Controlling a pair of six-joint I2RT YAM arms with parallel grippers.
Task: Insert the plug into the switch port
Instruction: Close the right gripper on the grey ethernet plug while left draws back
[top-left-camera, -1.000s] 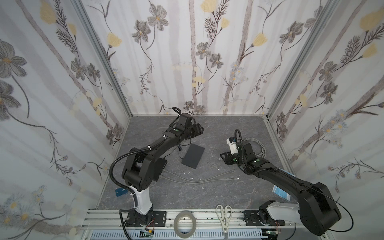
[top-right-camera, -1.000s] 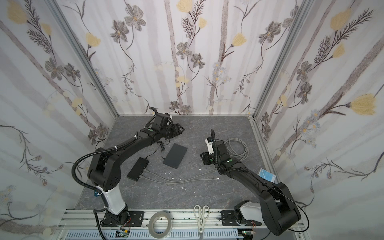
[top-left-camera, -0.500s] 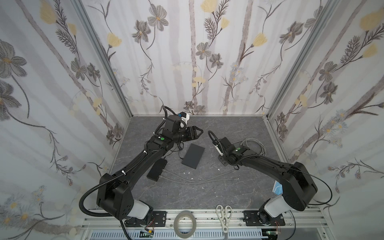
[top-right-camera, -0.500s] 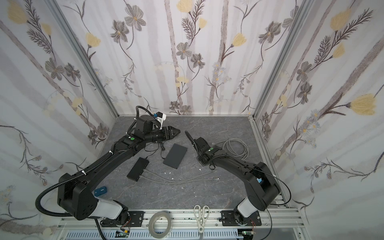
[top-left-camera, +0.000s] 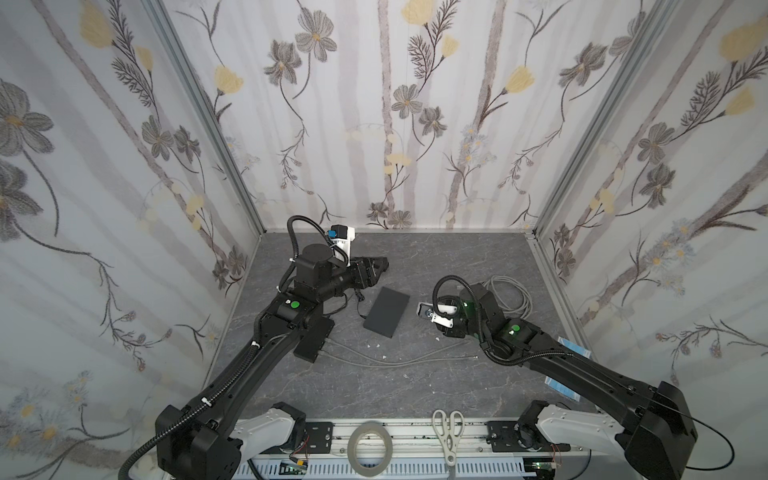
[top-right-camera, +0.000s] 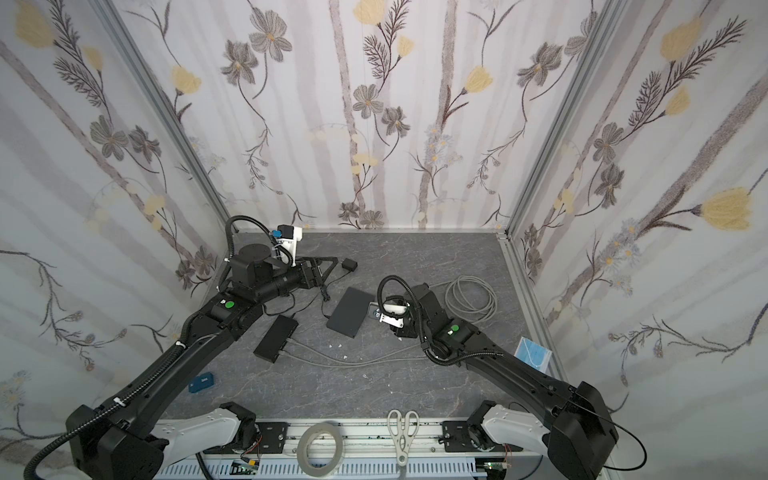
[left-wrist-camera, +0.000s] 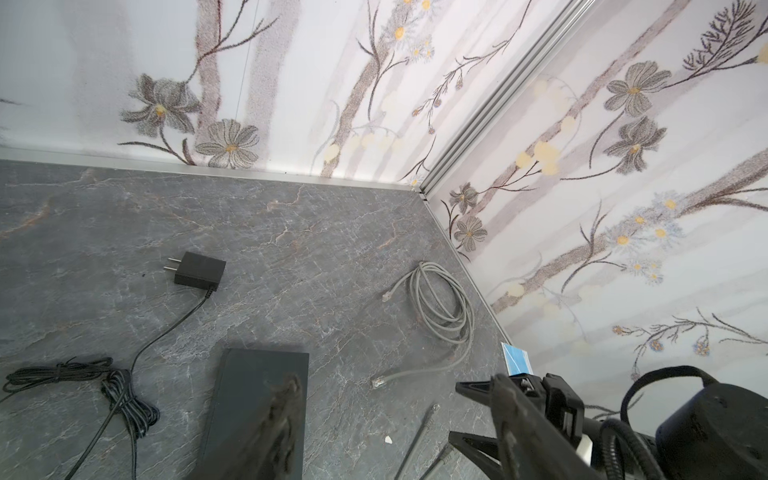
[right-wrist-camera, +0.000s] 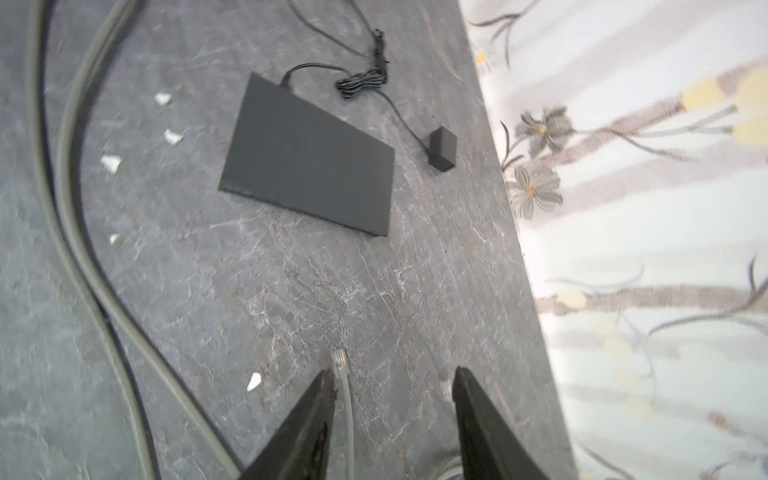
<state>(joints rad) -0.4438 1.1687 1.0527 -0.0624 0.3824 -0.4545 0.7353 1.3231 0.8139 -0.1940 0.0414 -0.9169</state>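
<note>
Right gripper (right-wrist-camera: 392, 374) is released, with the plug (right-wrist-camera: 340, 360) lying loose just inside one jaw. I centre, go lower, pinch the body squarely. Left gripper (top-left-camera: 376, 266) is spread, empty.

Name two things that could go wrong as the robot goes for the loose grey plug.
The plug lies on the table close beside one finger of the open right gripper, off centre; closing could push it away or pinch only cable. Its coiled cable may drag and twist the plug once lifted, spoiling alignment.
</note>
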